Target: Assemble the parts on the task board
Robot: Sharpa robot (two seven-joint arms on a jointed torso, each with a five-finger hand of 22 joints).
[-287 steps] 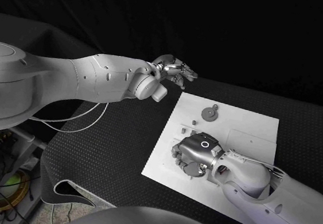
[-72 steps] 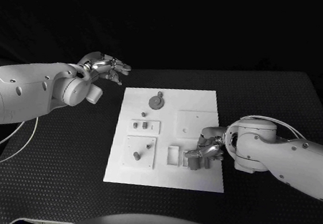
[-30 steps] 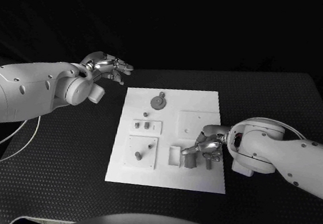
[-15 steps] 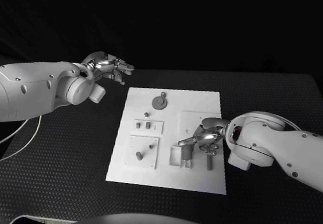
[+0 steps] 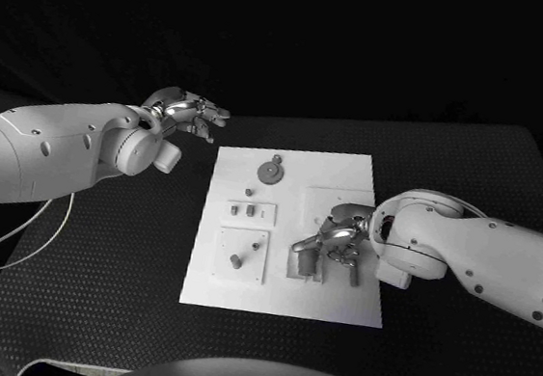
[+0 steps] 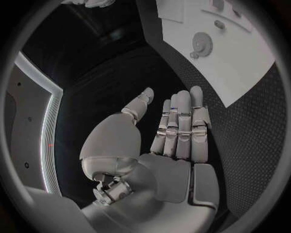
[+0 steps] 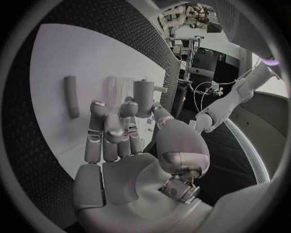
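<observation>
No legible text, label, brand, number or sign is found in any view. The task board (image 5: pixel 280 287) carries no readable marking. The arms and both hands bear no lettering that can be made out. The worktop (image 5: pixel 107 248) is unmarked.

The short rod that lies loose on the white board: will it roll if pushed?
The rod looks round and lies flat on the smooth task board: a sideways push would probably roll it. Small and straight, it is likely stiff and light.
</observation>
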